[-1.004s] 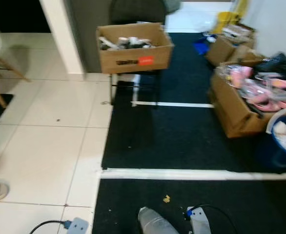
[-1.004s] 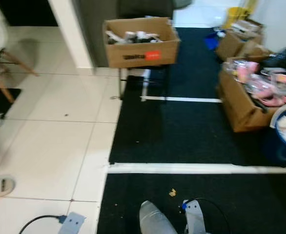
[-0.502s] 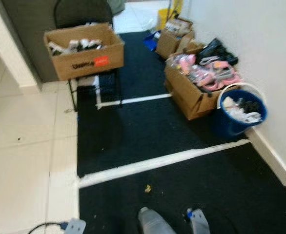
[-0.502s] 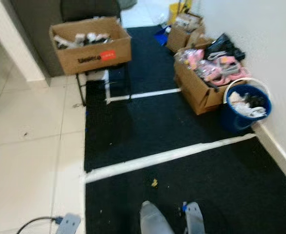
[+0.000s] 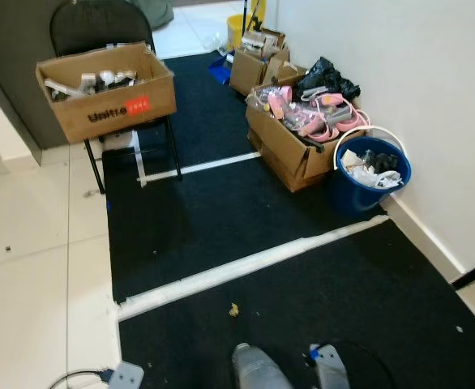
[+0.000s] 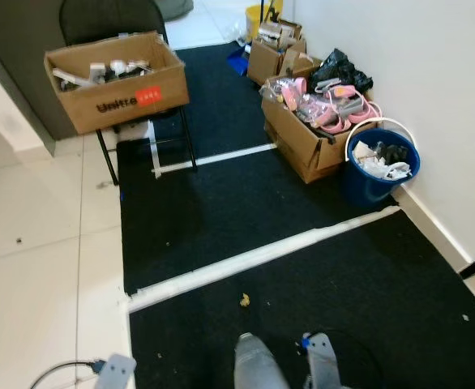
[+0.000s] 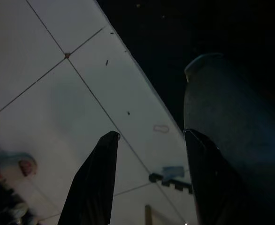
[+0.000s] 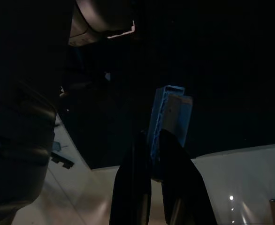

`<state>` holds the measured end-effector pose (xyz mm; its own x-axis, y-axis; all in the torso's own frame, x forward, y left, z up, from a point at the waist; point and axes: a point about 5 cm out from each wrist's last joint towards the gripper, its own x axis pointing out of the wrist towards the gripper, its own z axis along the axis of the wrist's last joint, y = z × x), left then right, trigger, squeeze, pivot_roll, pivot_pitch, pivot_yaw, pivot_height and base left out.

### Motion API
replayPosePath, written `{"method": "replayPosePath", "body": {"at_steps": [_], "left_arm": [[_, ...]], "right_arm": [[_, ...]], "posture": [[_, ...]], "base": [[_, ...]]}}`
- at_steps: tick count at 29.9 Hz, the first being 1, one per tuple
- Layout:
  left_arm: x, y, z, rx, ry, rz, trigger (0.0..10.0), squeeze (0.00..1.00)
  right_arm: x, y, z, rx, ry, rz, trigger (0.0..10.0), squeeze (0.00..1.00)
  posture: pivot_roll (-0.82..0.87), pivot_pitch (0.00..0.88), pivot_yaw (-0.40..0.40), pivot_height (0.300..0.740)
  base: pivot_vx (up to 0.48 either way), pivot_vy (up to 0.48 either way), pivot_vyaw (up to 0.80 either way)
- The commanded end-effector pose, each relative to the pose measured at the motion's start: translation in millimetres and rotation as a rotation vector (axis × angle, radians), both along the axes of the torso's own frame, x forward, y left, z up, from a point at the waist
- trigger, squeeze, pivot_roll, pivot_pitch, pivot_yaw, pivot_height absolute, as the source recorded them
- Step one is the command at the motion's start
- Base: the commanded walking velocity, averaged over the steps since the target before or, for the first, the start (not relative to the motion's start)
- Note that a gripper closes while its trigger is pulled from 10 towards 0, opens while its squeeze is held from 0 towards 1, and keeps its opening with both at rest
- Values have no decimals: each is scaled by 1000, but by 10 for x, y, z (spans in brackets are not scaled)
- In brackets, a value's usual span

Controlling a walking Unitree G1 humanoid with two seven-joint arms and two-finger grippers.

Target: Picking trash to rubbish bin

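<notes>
Our view has swung right over the last second, bringing the blue rubbish bin (image 5: 372, 172) from the frame's edge to two o'clock; we judge the approach begun; the right gripper (image 8: 152, 174) clamps a blue carton (image 8: 169, 123), the trash; the left gripper (image 7: 149, 154) hangs with fingers wide, empty.

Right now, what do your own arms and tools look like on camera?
The left tool has two long black fingers with tapered, rounded tips. The right tool has the same narrow black fingers. In the head views, a rounded silver-grey part and a pale grey part with a small blue fitting and a thin black cable show at the bottom edge.
</notes>
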<state>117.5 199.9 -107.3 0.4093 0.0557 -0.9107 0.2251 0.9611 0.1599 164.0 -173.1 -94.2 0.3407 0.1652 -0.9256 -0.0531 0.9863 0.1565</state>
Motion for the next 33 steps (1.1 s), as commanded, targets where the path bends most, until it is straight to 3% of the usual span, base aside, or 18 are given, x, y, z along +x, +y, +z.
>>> {"method": "replayPosePath", "body": {"at_steps": [1,6,8,9,10,12,13,15,17,18,19,21,33], "left_arm": [[-133,-1,-40,-7,49,9,10000,0],[-136,-8,-41,-8,49,7,10000,0],[-141,-13,-43,-9,50,4,10000,0],[-141,-13,-43,-9,50,4,10000,0],[-145,-15,-44,-9,51,3,10000,0],[-155,-15,-47,-8,53,1,10000,0],[-155,-15,-47,-8,53,1,10000,0],[-169,-10,-50,-7,55,2,10000,0],[-180,-8,-52,-5,58,2,10000,0],[-206,-8,-59,-3,65,7,10000,0],[-206,-8,-59,-3,65,7,10000,0],[-236,-27,-69,-6,78,8,10000,0],[-236,-27,-69,-6,78,8,10000,0]], "right_arm": [[2008,1180,2309,501,-1163,331,10000,0],[2013,1159,2279,403,-1167,365,10000,0],[2054,1045,2138,62,-1116,454,10000,0],[2054,1045,2138,62,-1116,454,10000,0],[2092,884,2063,-172,-1079,482,10000,0],[2143,595,2025,-534,-1056,529,10000,0],[2143,595,2025,-534,-1056,529,10000,0],[2175,379,2056,-796,-1055,585,10000,0],[2172,290,2046,-837,-1036,597,10000,0],[2099,192,1877,-795,-919,639,10000,0],[2099,192,1877,-795,-919,639,10000,0],[1977,143,1656,-758,-802,712,10000,0],[1977,143,1656,-758,-802,712,10000,0]], "posture": [[-44,29,54,740],[-45,32,55,740],[-45,38,57,740],[-45,38,57,740],[-41,39,56,740],[-38,41,53,740],[-38,41,53,740],[-35,42,51,740],[-35,46,50,740],[-39,48,51,740],[-39,48,51,740],[-38,49,49,740],[-38,49,49,740]], "base": [[379,0,0],[293,0,0],[274,0,0],[277,0,0],[277,0,0],[277,0,0],[277,0,0],[274,0,0],[264,0,0],[0,0,0],[0,0,0],[0,0,0],[0,0,0]]}}
